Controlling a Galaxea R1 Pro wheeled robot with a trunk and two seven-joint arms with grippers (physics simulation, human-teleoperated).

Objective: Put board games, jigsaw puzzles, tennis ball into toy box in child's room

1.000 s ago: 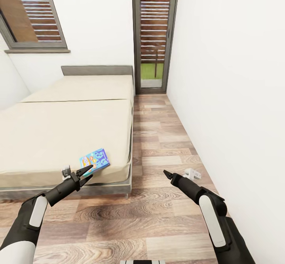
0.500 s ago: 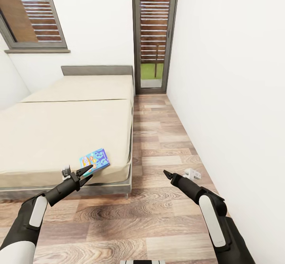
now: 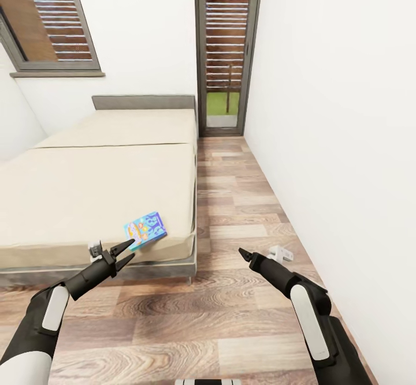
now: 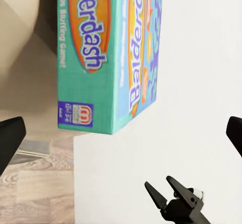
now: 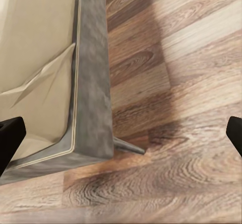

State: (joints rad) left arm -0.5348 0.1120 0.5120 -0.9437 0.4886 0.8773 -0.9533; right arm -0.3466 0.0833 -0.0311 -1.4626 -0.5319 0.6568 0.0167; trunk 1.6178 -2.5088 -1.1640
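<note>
On the near right corner of the bed (image 3: 98, 189) lies a blue game (image 3: 145, 230), flat on the cream mattress, close to the edge. Just in front of it hangs the left gripper (image 3: 126, 250), its fingers wide apart with nothing in them. Over the wood floor (image 3: 231, 316) to the right, the right gripper (image 3: 243, 253) also has wide, empty fingers.

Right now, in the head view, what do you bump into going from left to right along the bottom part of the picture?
Left gripper with its jaws open → blue board game on the corner of the bed → right gripper → small white camera on that gripper → white wall.
</note>
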